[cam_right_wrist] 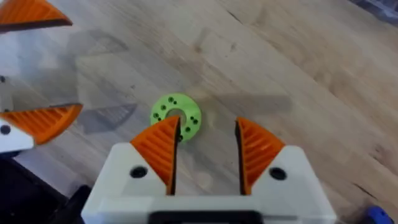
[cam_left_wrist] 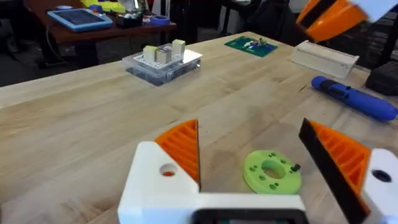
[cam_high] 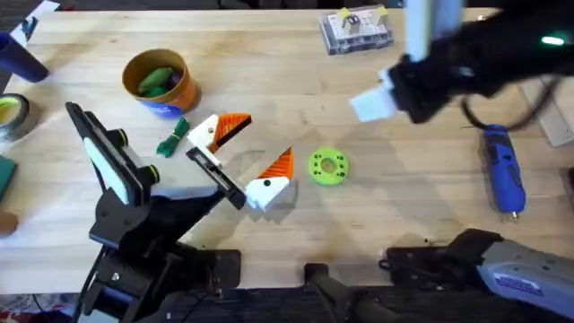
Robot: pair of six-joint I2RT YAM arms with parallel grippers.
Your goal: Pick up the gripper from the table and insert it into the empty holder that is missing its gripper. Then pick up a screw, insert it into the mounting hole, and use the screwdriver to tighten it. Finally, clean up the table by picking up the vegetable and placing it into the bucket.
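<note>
The dark green vegetable lies on the table just in front of the orange bucket, which has something green inside. My left gripper hovers open and empty beside the vegetable, its pads spread wide. My right gripper hangs high just right of the middle, open and empty. The blue screwdriver lies at the right, also seen from the left wrist. The loose gripper and its holder are out of view; a single dark screw sticks up from the green disc.
A flat bright-green ring disc lies mid-table, below the right gripper and ahead of the left one. A clear box of small parts stands at the back. A tape roll sits at the left edge.
</note>
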